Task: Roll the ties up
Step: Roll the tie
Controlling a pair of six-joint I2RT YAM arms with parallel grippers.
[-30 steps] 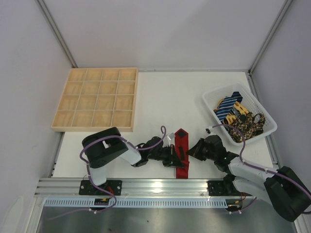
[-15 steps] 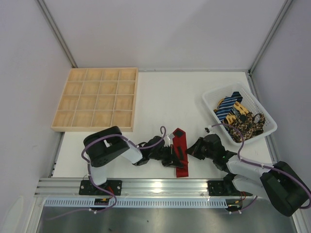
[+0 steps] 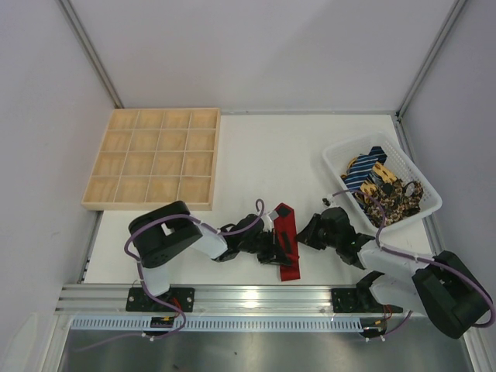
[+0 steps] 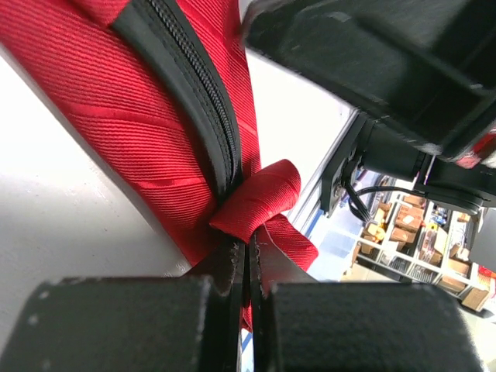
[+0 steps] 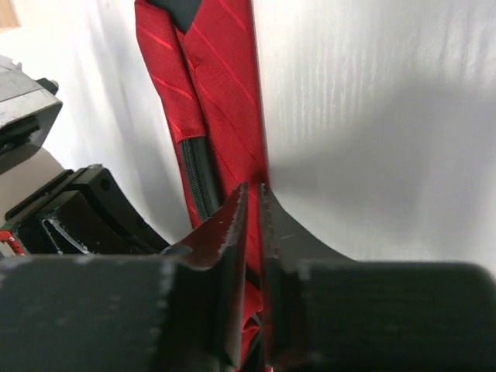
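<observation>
White table, red tie partly hidden by hands

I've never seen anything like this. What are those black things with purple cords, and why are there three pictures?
They are two robot arms bolted to a table's near edge. One picture looks down from above; the other two come from cameras on each arm's wrist. Each arm ends in a two-fingered pincer. On the table lie a red tie, a wooden tray of compartments and a white basket of more ties. The left pincer is shut on a fold of the red tie. The right pincer, its jaws barely apart, points at the tie's edge; whether it grips is unclear.
</observation>
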